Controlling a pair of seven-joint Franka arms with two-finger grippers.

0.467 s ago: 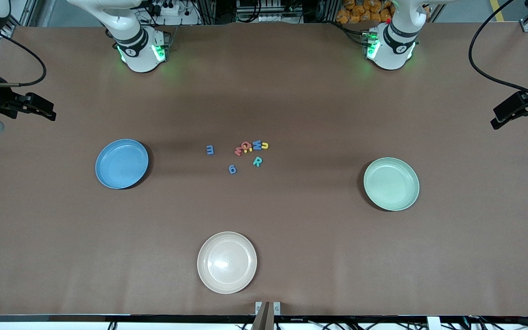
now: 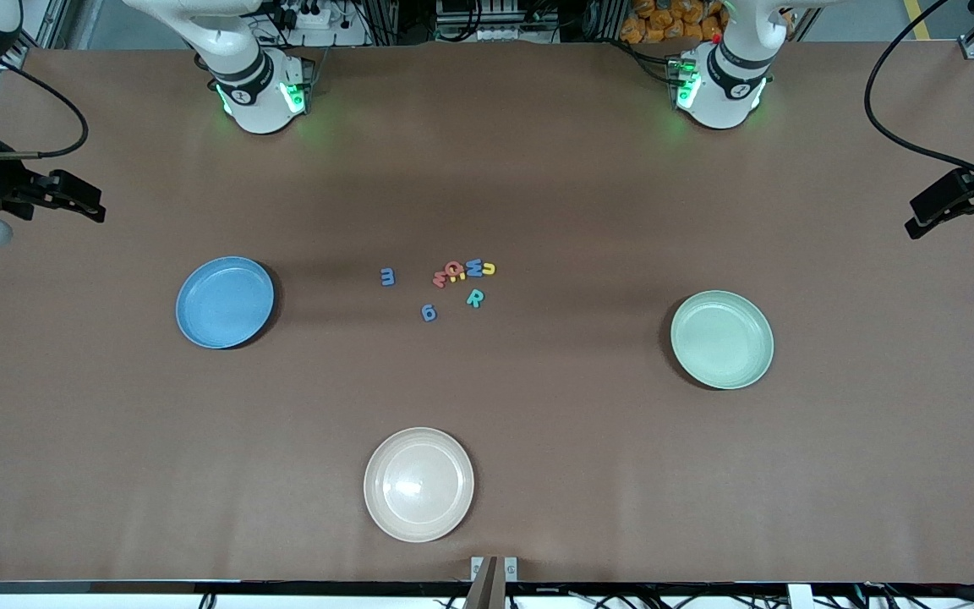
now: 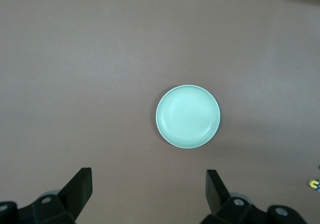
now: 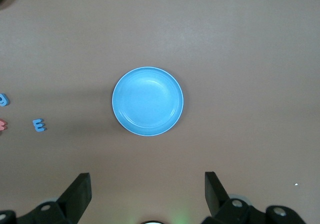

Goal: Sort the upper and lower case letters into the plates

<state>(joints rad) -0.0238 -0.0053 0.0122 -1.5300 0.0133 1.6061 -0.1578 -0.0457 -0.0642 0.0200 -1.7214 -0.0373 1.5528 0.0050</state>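
Several small toy letters lie mid-table: a blue one (image 2: 387, 277) apart toward the right arm's end, a blue one (image 2: 429, 313) nearest the front camera, a teal R (image 2: 474, 298), and a tight cluster (image 2: 463, 271) of red, yellow and blue ones. The blue plate (image 2: 225, 302) (image 4: 147, 101) lies toward the right arm's end and the mint green plate (image 2: 722, 339) (image 3: 187, 116) toward the left arm's end; both hold nothing. My right gripper (image 2: 90, 205) (image 4: 147, 180) hangs open high above the blue plate. My left gripper (image 2: 918, 218) (image 3: 149, 176) hangs open high above the mint plate.
A cream-beige plate (image 2: 418, 484) lies near the table's front edge, nearer the front camera than the letters. Brown table surface surrounds everything. The right wrist view also catches the lone blue letter (image 4: 39, 125) beside the blue plate.
The right arm's hand has drifted very slightly. Letters, plates and the left arm have not moved.
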